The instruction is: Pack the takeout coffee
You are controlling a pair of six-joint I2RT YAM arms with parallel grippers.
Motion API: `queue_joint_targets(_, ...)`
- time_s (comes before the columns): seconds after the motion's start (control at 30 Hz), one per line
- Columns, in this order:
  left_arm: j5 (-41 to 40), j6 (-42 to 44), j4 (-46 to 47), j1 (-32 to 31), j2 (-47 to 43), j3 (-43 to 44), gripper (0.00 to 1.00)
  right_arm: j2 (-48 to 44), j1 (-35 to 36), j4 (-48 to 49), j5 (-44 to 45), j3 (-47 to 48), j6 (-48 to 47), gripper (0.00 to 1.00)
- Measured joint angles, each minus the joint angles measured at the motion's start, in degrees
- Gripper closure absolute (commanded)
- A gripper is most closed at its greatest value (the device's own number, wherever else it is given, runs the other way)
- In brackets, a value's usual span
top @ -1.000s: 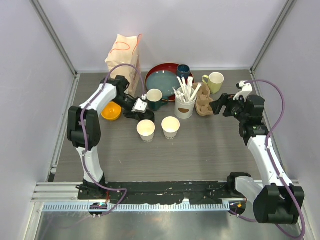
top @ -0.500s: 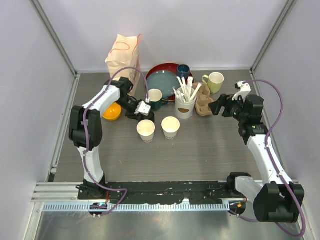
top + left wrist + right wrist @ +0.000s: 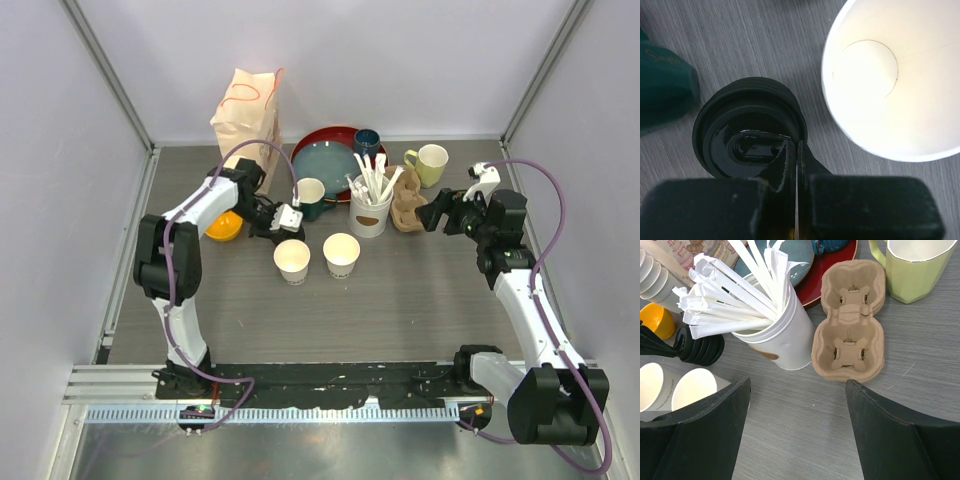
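Two cream paper cups (image 3: 292, 260) (image 3: 341, 253) stand open, without lids, mid-table; the left wrist view shows one cup (image 3: 895, 85) from above. A stack of black sip lids (image 3: 740, 115) (image 3: 700, 347) sits just left of it. My left gripper (image 3: 796, 144) (image 3: 272, 230) is over the stack, shut on the top lid's rim, one finger inside and one outside. My right gripper (image 3: 797, 382) (image 3: 437, 212) hovers open and holds nothing, near a brown pulp cup carrier (image 3: 850, 330) (image 3: 407, 200).
A white holder of wrapped straws (image 3: 370, 210) stands beside the carrier. A dark teal mug (image 3: 310, 198), a red tray (image 3: 335, 137) with a blue plate, a yellow-green mug (image 3: 430, 163), an orange bowl (image 3: 222, 222) and a paper bag (image 3: 247, 115) crowd the back.
The left gripper's jaws have closed from open to shut on the top lid, and its wrist shifted slightly over the stack. The right arm has barely moved.
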Motion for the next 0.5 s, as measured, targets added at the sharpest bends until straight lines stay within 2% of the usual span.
queue_joint_targets(0.2,-1.77,-7.58,5.68,0.44,-4.04,-4.94,1.00,-0.13,0.20,0.02,-0.28,0.00,0.02,0.19)
queue_joint_targets(0.5,-4.66,-16.81,8.79,2.54,-5.31,-5.16,1.00,-0.39,0.35,0.02,-0.68,0.00,0.02,0.18)
